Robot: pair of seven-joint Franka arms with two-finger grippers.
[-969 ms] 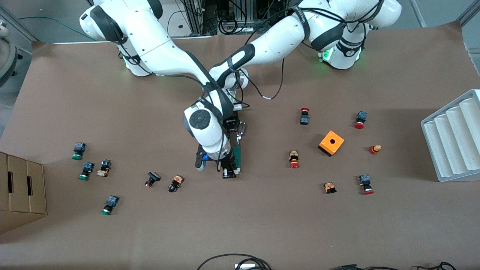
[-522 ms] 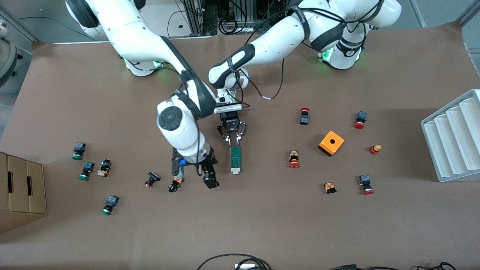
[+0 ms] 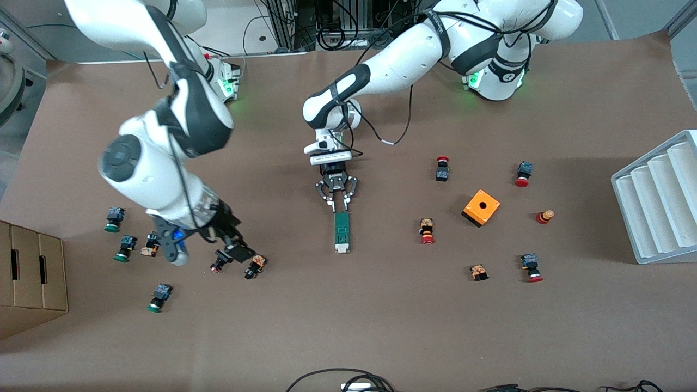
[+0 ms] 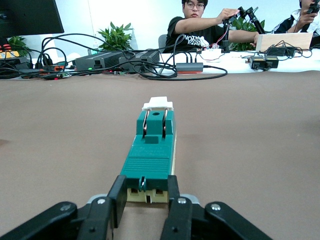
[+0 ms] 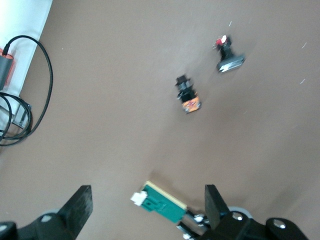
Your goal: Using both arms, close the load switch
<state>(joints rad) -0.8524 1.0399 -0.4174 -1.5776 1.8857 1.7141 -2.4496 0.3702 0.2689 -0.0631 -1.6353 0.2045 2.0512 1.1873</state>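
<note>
At frame centre I see the load switch [image 3: 341,232] flat on the table, a narrow green block with a white end, my left gripper [image 3: 338,205] pinching its upper end. My right gripper [image 3: 231,249], lower left, hangs wide and empty above small push-buttons [image 3: 255,266].

The front view looks steeply down from high across the table [image 3: 381,326], facing the arm bases at twelve o'clock, and takes in the whole top. The left wrist view sits low and close, looking level along the green switch [image 4: 150,160]. The right wrist view looks down from higher up. All three share the green switch [image 3: 341,231] [image 5: 162,206].
</note>
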